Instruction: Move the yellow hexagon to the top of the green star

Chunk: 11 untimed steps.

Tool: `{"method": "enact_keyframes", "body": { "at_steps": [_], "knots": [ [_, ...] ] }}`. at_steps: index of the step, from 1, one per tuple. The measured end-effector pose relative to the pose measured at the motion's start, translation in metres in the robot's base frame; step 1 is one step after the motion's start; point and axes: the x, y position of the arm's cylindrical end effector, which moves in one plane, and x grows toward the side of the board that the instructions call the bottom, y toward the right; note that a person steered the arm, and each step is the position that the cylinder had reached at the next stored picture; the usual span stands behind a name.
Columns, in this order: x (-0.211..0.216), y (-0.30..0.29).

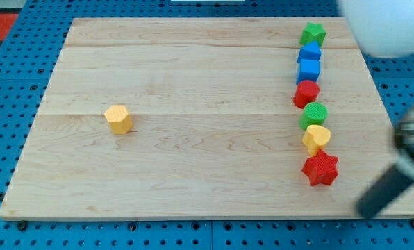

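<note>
The yellow hexagon (118,119) lies alone, far toward the view's left of the green star (312,33), which heads a column of blocks. The rod (391,187) is blurred; its tip cannot be located. It grasps nothing.

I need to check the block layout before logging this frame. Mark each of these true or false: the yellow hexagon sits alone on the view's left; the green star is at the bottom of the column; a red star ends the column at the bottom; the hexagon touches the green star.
1. The yellow hexagon sits alone on the view's left. True.
2. The green star is at the bottom of the column. False: it is at the column's top, near the board's far edge.
3. A red star ends the column at the bottom. True.
4. The hexagon touches the green star. False: they lie far apart, across the wooden board.
My tip's very end cannot be made out; only a blurred dark rod shows at the view's right.
</note>
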Motion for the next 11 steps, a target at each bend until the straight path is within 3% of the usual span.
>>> {"method": "enact_keyframes", "body": {
  "at_steps": [1,3,4,6,7,9,10,11],
  "knots": [
    [0.000,-0.124],
    [-0.018,-0.295],
    [-0.073,-0.350],
    [-0.195,-0.317],
    [-0.205,-0.266],
    [-0.208,-0.265],
    [-0.203,-0.231],
    [-0.192,-0.259]
  ]
}}
